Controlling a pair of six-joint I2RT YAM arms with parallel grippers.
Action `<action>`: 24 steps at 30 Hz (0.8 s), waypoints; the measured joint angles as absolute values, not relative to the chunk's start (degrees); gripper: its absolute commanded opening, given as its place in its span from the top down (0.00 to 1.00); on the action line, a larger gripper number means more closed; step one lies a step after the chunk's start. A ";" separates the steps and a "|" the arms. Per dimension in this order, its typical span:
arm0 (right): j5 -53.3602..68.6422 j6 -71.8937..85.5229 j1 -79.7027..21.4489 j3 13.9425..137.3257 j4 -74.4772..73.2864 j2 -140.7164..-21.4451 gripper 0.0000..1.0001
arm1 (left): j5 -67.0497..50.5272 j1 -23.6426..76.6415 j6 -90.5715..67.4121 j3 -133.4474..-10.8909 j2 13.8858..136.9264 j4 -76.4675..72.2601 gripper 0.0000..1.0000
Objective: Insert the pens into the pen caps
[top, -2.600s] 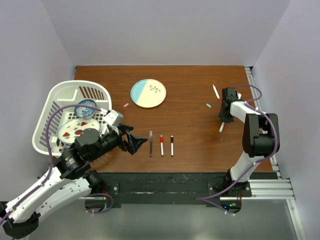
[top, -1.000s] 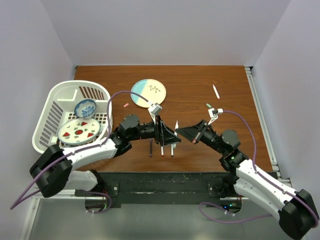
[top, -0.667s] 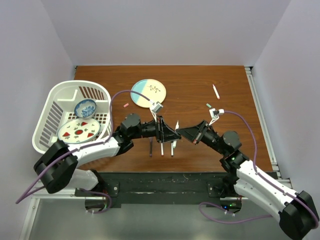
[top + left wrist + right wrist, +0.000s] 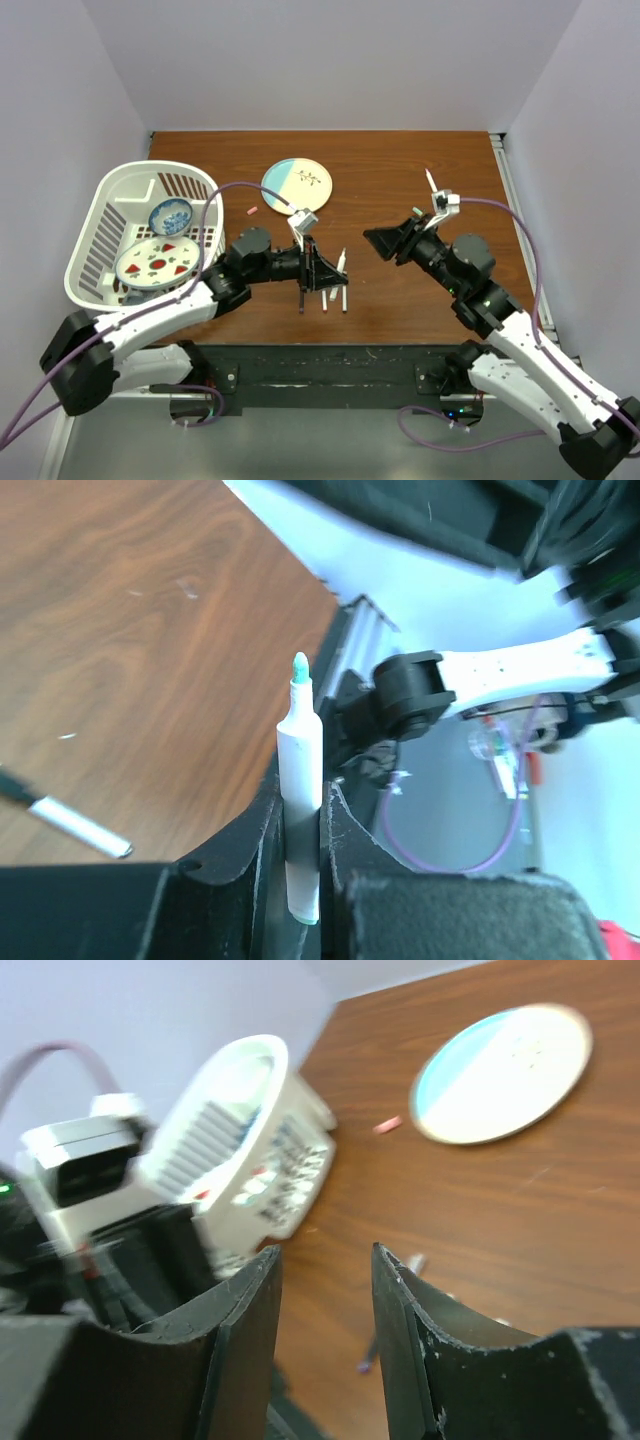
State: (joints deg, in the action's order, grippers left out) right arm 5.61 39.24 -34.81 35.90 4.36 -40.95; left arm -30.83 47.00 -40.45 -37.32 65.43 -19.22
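Observation:
My left gripper (image 4: 330, 275) is shut on a white pen (image 4: 340, 262) above the table's near middle. In the left wrist view this pen (image 4: 300, 765) stands upright between the fingers (image 4: 345, 825), its bare green tip pointing up. My right gripper (image 4: 372, 238) hangs open and empty to the right of it, apart from the pen; its fingers (image 4: 400, 1300) frame bare table. Below the held pen, a dark purple pen (image 4: 301, 298), a red-ended pen (image 4: 323, 298) and a black-ended pen (image 4: 344, 298) lie side by side. Another white pen (image 4: 431, 183) lies far right. A pink cap (image 4: 252, 211) lies left of the plate.
A blue and cream plate (image 4: 297, 187) sits at the back middle. A white basket (image 4: 105, 205) with a bowl and a dish in it stands at the left edge. The plate (image 4: 500, 1075), pink cap (image 4: 388, 1125) and basket (image 4: 250, 1150) also show in the right wrist view.
My right gripper has opened, let go of the white pen and drawn back to the right. My left gripper has shut on that pen and holds it alone.

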 measured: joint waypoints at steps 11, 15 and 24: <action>-10.07 14.92 -28.23 59.00 -14.02 -70.54 0.55 | -15.25 47.00 -24.03 -43.79 48.53 11.29 1.00; -9.76 9.76 -19.09 61.67 -18.74 -81.36 0.55 | -11.99 47.00 -19.97 -43.75 45.25 17.65 1.00; -8.78 -0.71 -10.96 76.95 -28.88 -103.20 0.54 | -10.90 47.00 -16.16 -42.00 42.22 20.36 1.00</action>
